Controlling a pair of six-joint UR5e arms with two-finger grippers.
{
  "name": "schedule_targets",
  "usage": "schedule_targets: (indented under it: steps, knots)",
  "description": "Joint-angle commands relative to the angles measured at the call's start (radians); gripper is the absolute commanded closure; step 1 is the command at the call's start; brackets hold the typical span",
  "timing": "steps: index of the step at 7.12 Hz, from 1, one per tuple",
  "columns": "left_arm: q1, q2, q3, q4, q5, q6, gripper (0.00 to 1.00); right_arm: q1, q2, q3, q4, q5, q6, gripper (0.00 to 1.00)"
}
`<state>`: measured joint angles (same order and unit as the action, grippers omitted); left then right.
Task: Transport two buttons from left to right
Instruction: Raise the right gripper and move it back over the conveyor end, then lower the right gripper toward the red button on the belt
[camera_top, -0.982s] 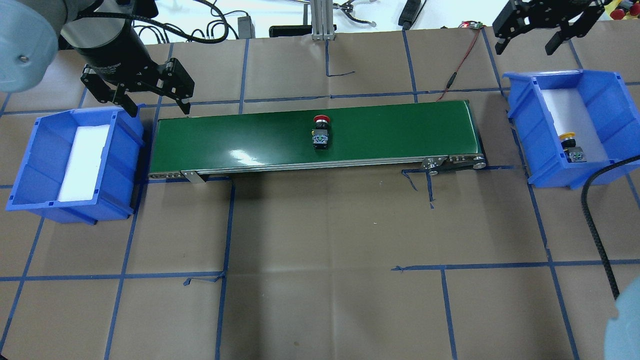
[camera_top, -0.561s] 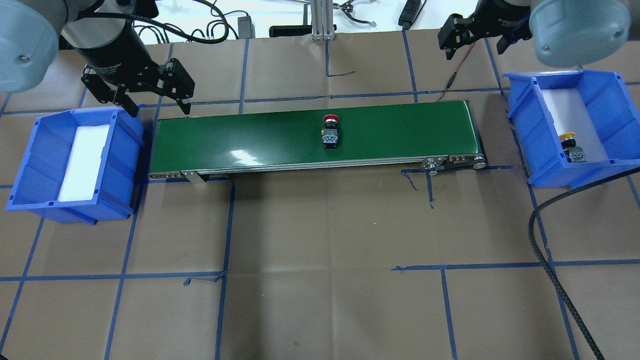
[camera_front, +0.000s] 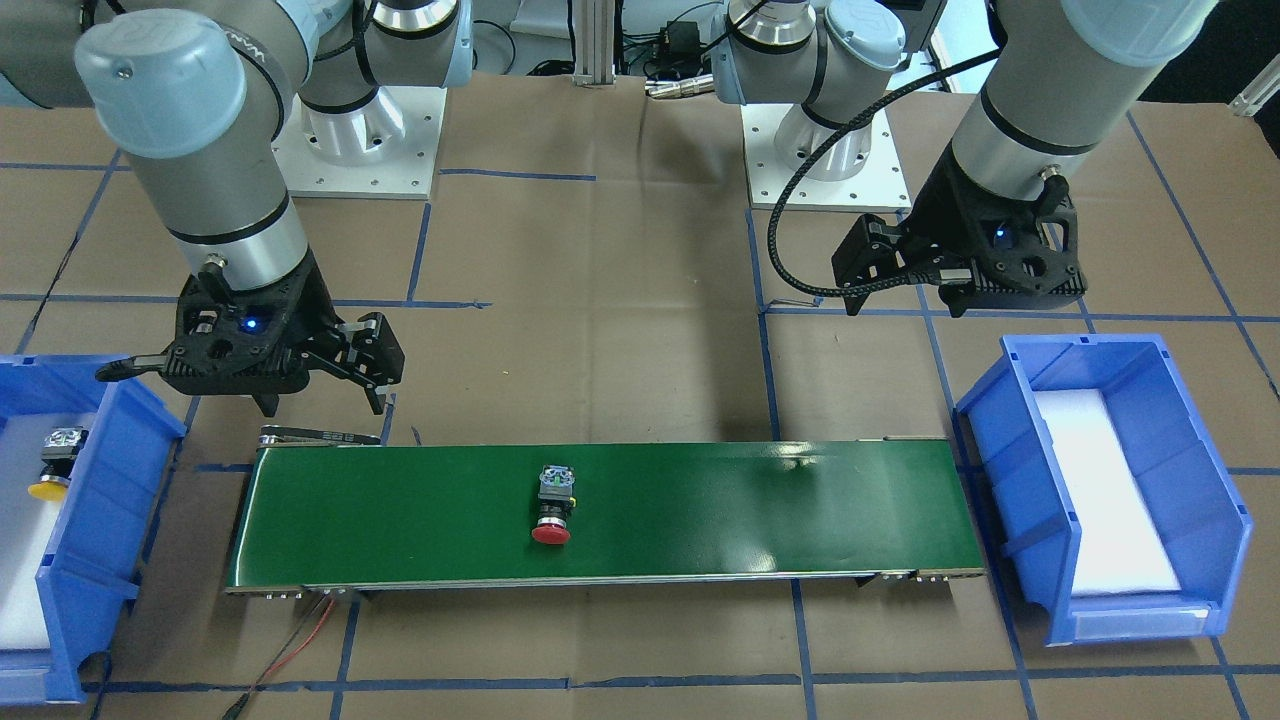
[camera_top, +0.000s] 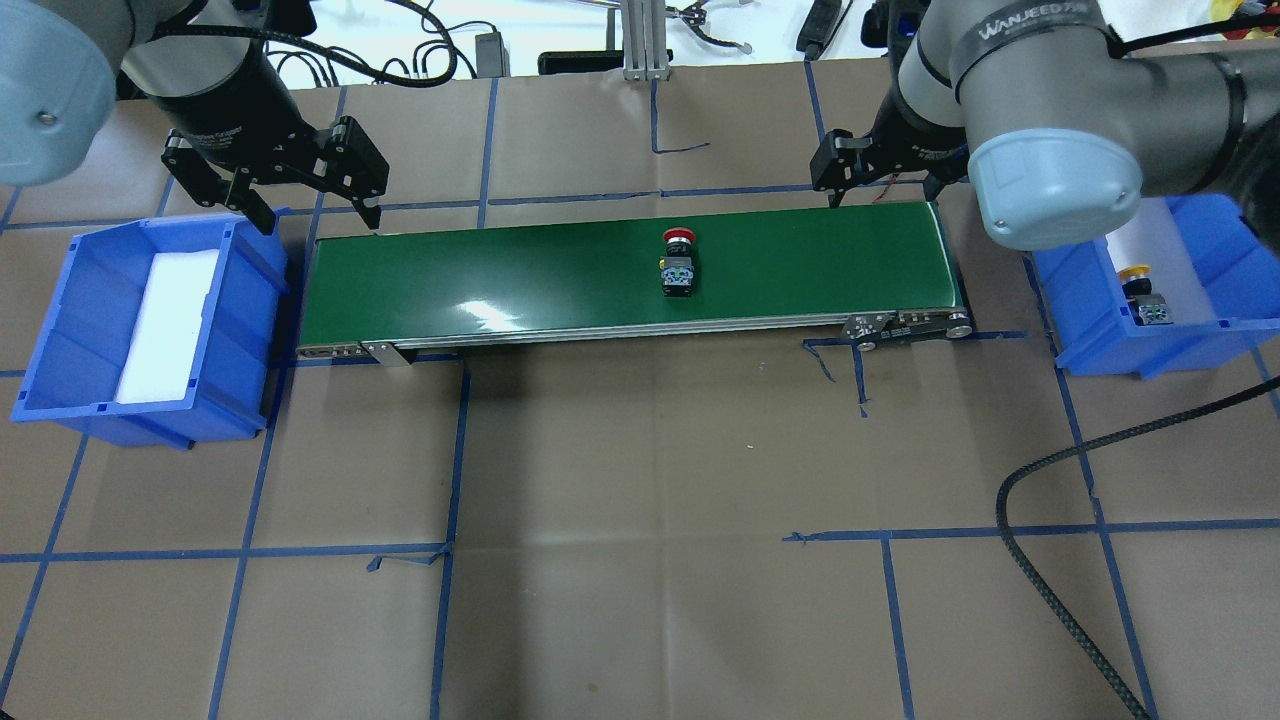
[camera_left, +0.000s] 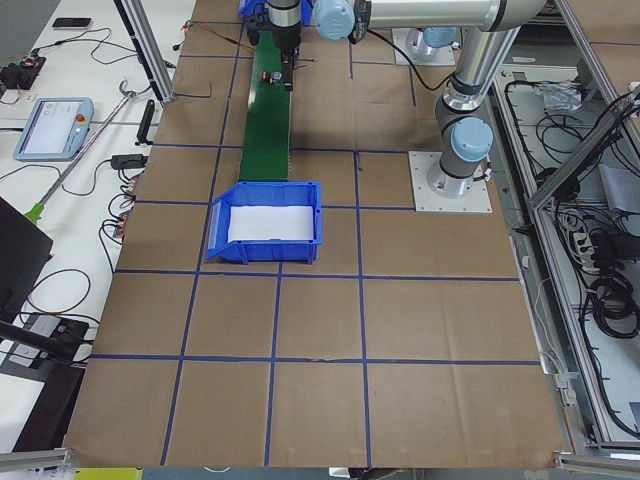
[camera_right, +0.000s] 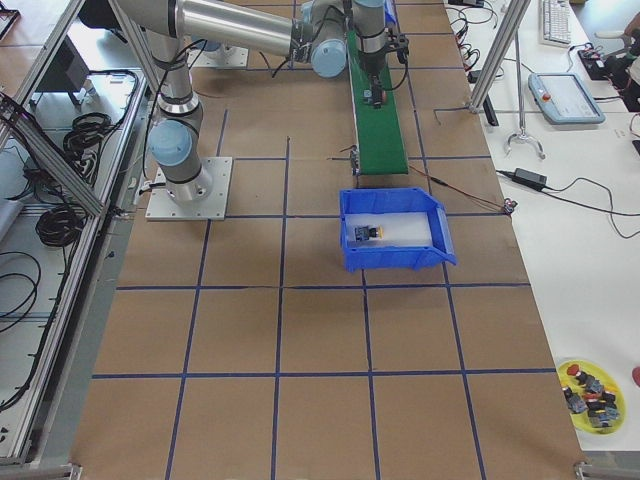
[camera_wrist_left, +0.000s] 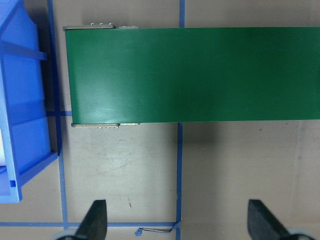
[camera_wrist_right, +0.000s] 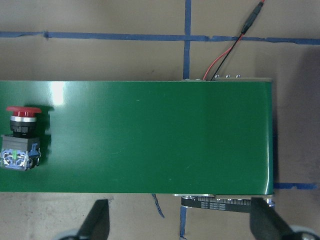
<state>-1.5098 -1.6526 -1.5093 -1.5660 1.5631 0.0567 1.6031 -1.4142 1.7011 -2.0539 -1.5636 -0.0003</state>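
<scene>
The red button (camera_top: 678, 265) lies on its side near the middle of the green conveyor belt (camera_top: 480, 275); it also shows in the front view (camera_front: 553, 505) and at the left edge of the right wrist view (camera_wrist_right: 20, 137). The yellow button (camera_top: 1145, 295) lies in the blue right bin (camera_top: 1215, 240). My right gripper (camera_front: 322, 405) is open and empty, hovering over the far edge of the belt's right end, well to the right of the red button. My left gripper (camera_top: 318, 215) is open and empty above the far edge of the belt's left end.
The blue left bin (camera_top: 60, 330) holds only a white foam pad. A red wire (camera_top: 915, 130) runs from the belt's far right corner. My right arm overhangs the right bin's far left corner. A black cable (camera_top: 1060, 600) loops over the table at the right.
My right arm has swung left from above the right bin to the belt's right end. The red button has ridden rightward along the belt. The left arm has not moved.
</scene>
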Motion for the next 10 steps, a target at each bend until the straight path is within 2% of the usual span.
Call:
schedule_targets:
  steps: [1,4,10]
  knots:
    - [0.0,-0.001,0.0,0.0,0.0,0.0,0.0,0.006,0.012,0.026,-0.061,0.002,0.006,0.0]
    - [0.0,-0.001,0.0,0.001,0.0,-0.002,0.0,0.006,0.07,0.025,-0.115,0.002,0.022,0.0]
    - [-0.001,0.0,0.0,0.001,-0.002,-0.002,0.0,0.006,0.132,0.008,-0.126,0.031,0.076,0.0]
